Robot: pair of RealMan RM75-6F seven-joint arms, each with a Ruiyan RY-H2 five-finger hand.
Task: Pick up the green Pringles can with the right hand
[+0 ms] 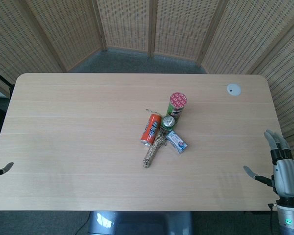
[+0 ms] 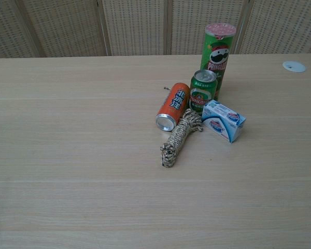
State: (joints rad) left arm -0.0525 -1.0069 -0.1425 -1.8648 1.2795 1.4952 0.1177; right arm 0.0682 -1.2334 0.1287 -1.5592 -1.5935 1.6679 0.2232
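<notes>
The green Pringles can (image 1: 177, 106) (image 2: 216, 57) stands upright near the table's middle, its pink lid on top. A small green drink can (image 1: 167, 124) (image 2: 202, 91) stands right in front of it. My right hand (image 1: 283, 168) hangs at the table's right front edge, far from the can, fingers spread and holding nothing. Of my left hand only a fingertip (image 1: 7, 167) shows at the left front edge. Neither hand appears in the chest view.
An orange can (image 1: 150, 129) (image 2: 173, 107) lies on its side left of the green can. A coiled rope (image 1: 154, 151) (image 2: 180, 136) and a small blue-white box (image 1: 177, 141) (image 2: 224, 120) lie in front. A white disc (image 1: 233, 89) (image 2: 293, 66) sits at the far right.
</notes>
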